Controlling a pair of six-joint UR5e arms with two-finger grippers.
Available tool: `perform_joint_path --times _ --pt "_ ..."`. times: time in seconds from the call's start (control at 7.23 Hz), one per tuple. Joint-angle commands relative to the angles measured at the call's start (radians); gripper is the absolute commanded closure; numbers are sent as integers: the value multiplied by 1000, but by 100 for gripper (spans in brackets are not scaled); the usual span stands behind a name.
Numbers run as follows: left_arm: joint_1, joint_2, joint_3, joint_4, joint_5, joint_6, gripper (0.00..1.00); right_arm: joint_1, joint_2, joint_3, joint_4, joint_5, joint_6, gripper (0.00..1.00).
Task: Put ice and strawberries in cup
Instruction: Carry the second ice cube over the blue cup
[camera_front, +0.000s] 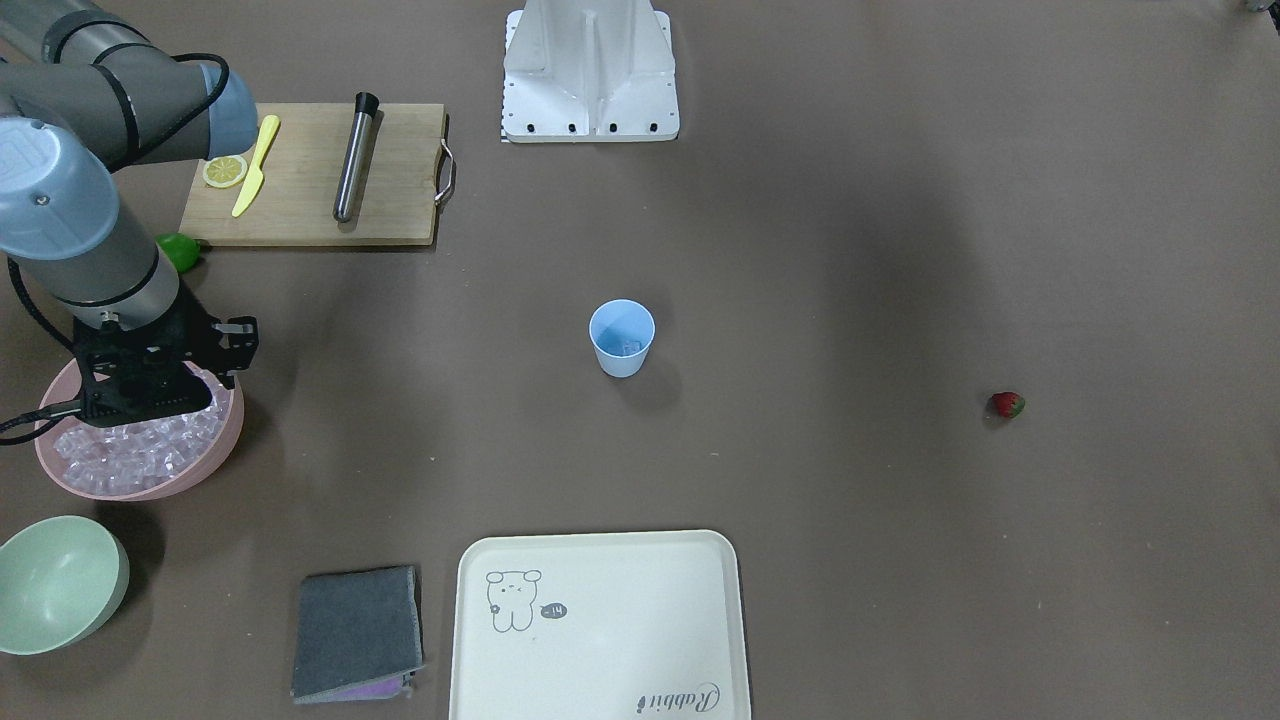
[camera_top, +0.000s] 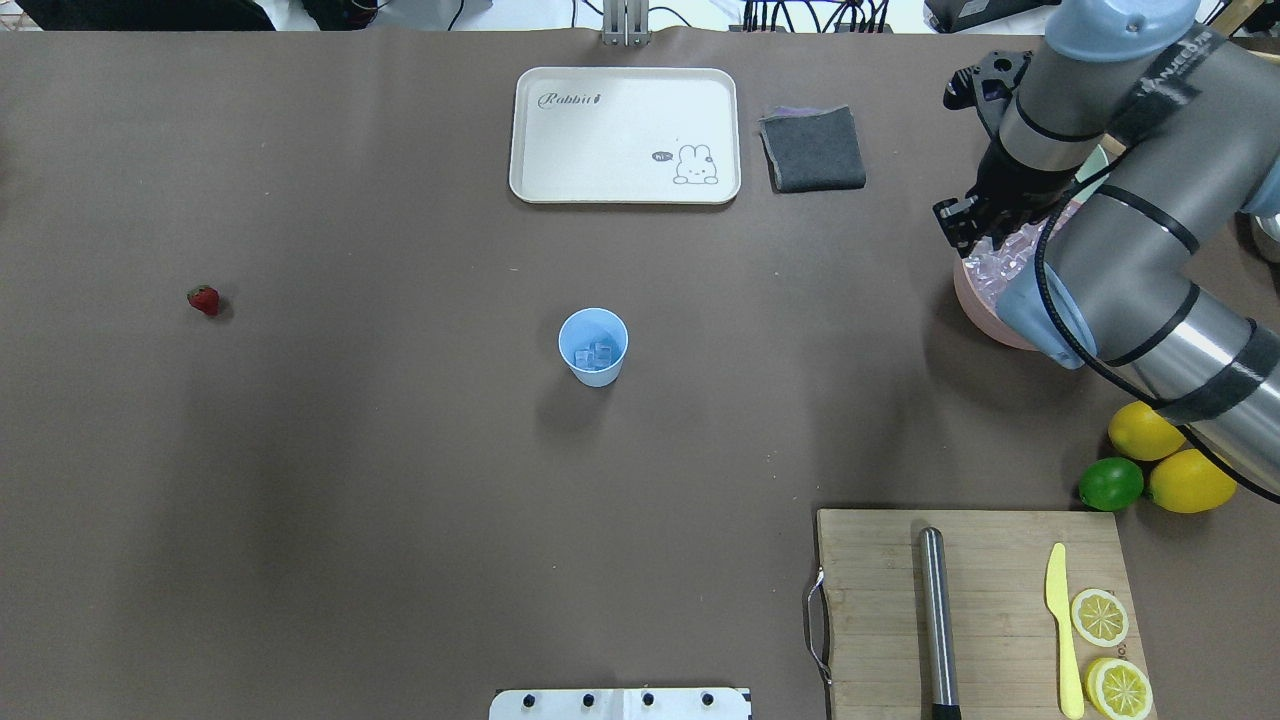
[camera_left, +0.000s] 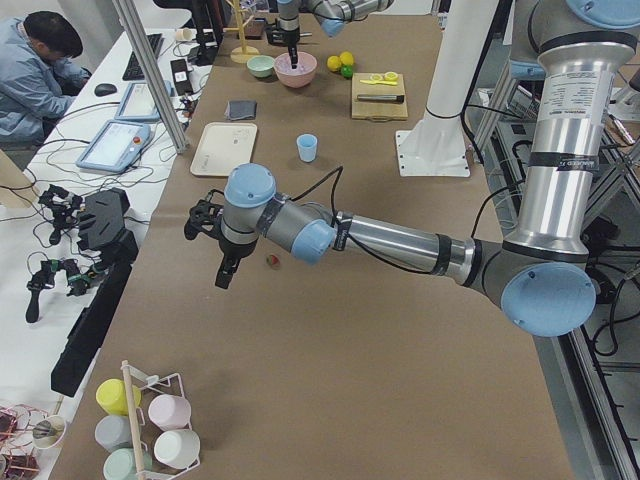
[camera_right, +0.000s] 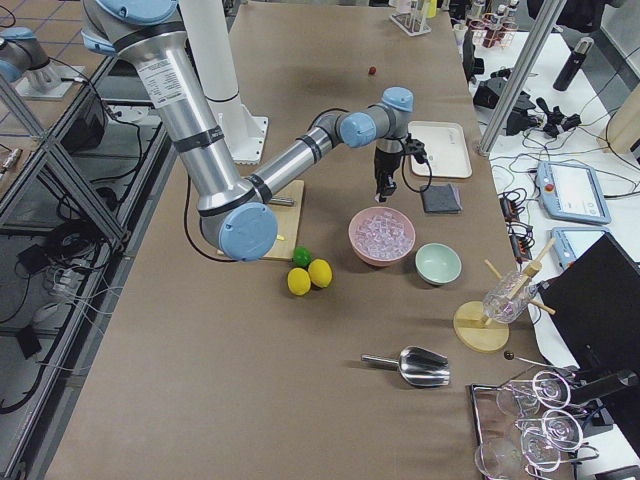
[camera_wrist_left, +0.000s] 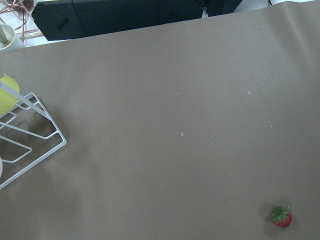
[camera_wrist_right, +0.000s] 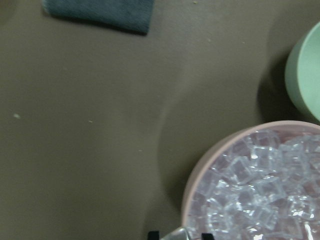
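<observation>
You see: cup (camera_top: 593, 347) mid-table, ice (camera_top: 598, 353) in it | strawberry (camera_top: 203, 299) far to robot's left | bowl (camera_front: 150, 492) with ice far right

upright light-blue cup (camera_top: 593, 345) mid-table with a few ice cubes (camera_top: 598, 353) inside, small red strawberry (camera_top: 203, 299) well apart

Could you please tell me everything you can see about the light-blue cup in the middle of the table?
The cup is small, light blue and apparently plastic, tapered toward its base, with a round rim and no handle. It stands upright near the middle of the brown table, apart from everything else, so only the table touches it from outside. A few clear ice cubes lie at its bottom. The strawberry is not in it.
</observation>
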Motion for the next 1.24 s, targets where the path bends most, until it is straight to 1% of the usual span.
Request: perform_joint_path --times 0.0,0.14,0.28,0.41,0.69,0.83,1.11 --pt "7 0 2 0 2 0 2 -58 124 0 -44 20 159 100" --pt "15 -1 8 0 2 0 2 -108 176 -6 -41 10 247 100" --pt "15 -6 20 -2 2 0 2 -150 245 -32 -39 5 339 100" --pt "16 -8 21 -5 2 0 2 -196 296 -43 -38 -24 425 100" --pt "16 -9 28 -8 2 0 2 -262 357 -49 -33 -67 537 100" --pt "16 -9 27 -8 2 0 2 -297 367 -59 16 -102 551 100" --pt "16 -9 36 -8 2 2 2 -352 391 -133 112 -180 594 100"
